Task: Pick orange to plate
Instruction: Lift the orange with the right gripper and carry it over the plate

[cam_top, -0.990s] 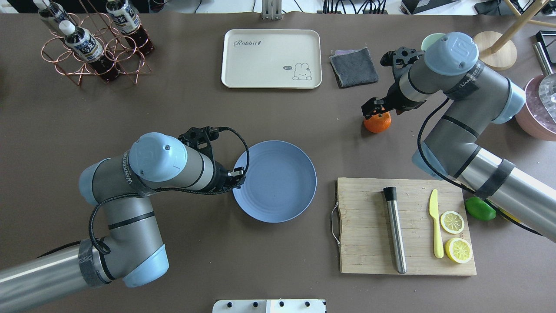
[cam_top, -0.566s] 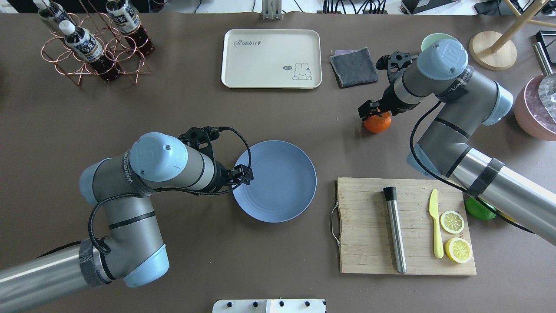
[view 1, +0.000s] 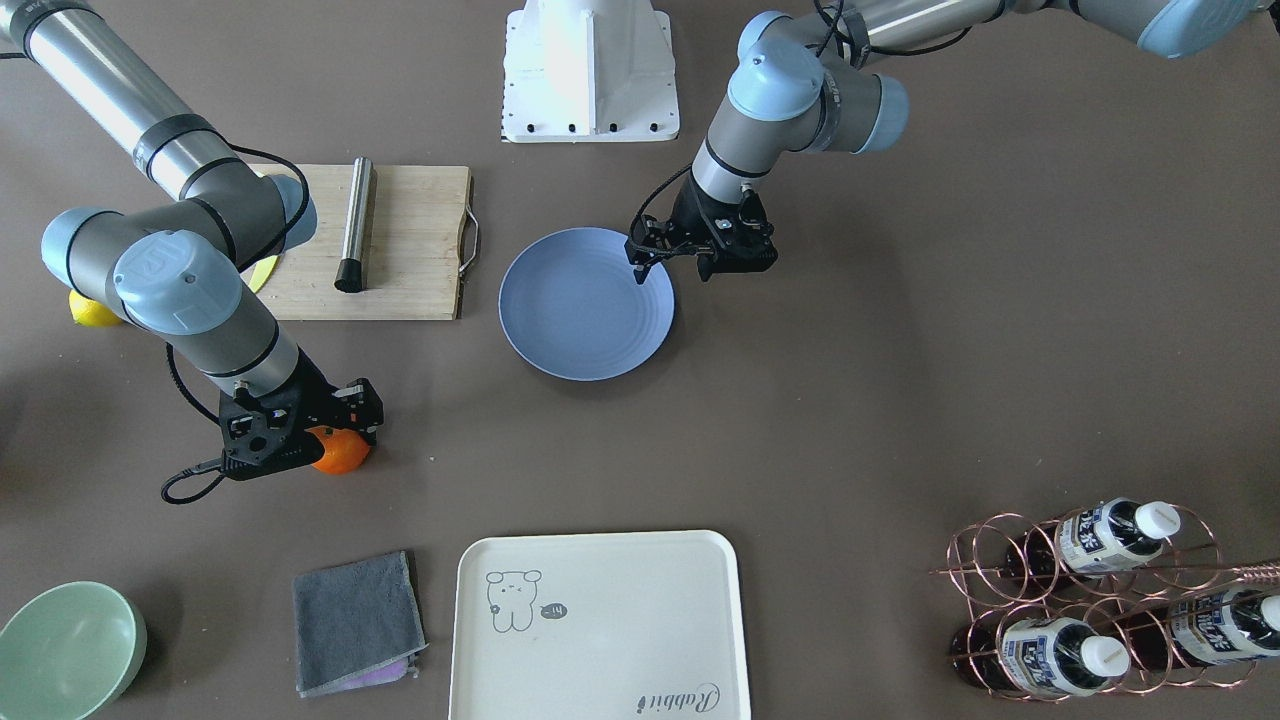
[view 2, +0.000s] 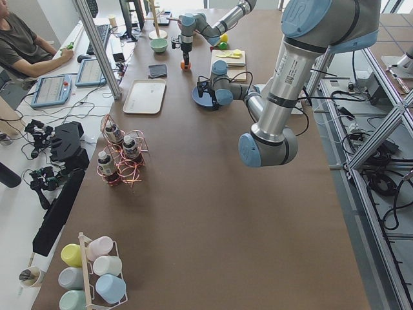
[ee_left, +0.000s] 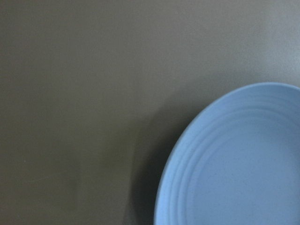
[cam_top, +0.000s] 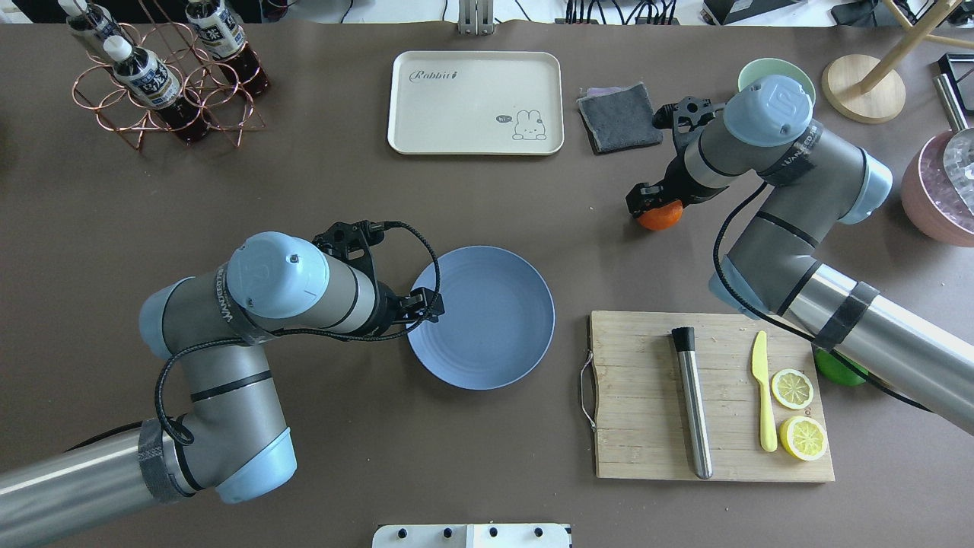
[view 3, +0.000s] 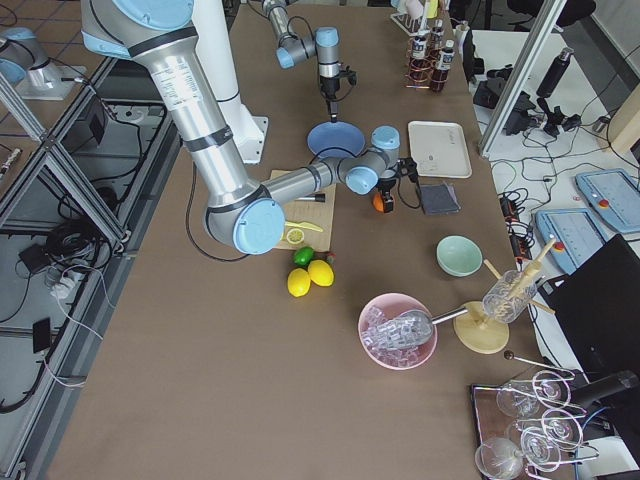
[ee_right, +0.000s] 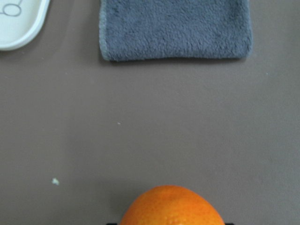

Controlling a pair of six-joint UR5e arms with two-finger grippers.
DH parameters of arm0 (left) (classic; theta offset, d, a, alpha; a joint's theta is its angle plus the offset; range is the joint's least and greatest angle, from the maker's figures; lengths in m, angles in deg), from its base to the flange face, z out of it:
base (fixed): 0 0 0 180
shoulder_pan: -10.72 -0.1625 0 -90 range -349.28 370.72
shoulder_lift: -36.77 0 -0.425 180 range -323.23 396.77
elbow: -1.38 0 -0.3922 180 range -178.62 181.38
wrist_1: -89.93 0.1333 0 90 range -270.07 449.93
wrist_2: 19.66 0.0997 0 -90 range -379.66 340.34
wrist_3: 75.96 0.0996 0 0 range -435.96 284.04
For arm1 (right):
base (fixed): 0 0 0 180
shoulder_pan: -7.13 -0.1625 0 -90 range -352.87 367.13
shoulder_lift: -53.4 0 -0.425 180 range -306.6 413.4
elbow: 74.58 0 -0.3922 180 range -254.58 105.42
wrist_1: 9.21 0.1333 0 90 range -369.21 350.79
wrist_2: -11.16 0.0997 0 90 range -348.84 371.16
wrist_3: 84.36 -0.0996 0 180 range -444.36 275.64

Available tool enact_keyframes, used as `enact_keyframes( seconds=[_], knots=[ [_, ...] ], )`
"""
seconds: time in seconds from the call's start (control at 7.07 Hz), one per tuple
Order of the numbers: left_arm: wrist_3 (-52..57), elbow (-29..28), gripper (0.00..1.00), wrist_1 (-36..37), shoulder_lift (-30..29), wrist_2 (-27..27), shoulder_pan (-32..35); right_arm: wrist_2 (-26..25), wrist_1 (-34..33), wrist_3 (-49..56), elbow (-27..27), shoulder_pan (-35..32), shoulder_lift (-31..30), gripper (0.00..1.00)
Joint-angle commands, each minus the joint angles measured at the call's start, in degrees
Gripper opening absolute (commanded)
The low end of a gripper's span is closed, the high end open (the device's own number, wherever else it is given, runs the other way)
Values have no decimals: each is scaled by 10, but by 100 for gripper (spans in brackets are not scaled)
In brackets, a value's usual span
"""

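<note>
From the front: straddles the orange [view 1: 342,455] on the bench [view 1: 900,350] with the right claw [view 1: 335,435]; cannot tell whether clenched. Hangs the left claw [view 1: 672,265], released, over the plate [view 1: 570,310] rim.

From overhead: hides part of the orange under the right claw, the plate well apart from it.

From the right wrist: orange at the claw's mouth.

Likely the grasp step. Next calls for pinching firmly, lifting, and carrying across to the plate.

Long table, matte brown cover [view 2: 213,219], fills middle. Silver aluminium profile posts [view 2: 97,45] along both long sides. White side bench [view 2: 16,219] beside. Brownish tiled floor [view 3: 65,15]. Light even, shadows soft.
</note>
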Motion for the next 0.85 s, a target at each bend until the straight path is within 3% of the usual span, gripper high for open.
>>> enact_keyframes(
  seconds=[0.0,0.14,0.28,0.71],
  knots=[
    [1,3,97,0,-1,-1,1,20,-83,-22,-80,2,17,0],
    [3,11,97,0,5,-2,6,4,-108,-98,-135,45,17,0],
    [7,17,97,2,6,-6,23,-44,-109,-171,-167,102,18,0],
    [94,20,97,1,44,-61,83,-155,-139,-276,-163,225,73,0]
  ],
)
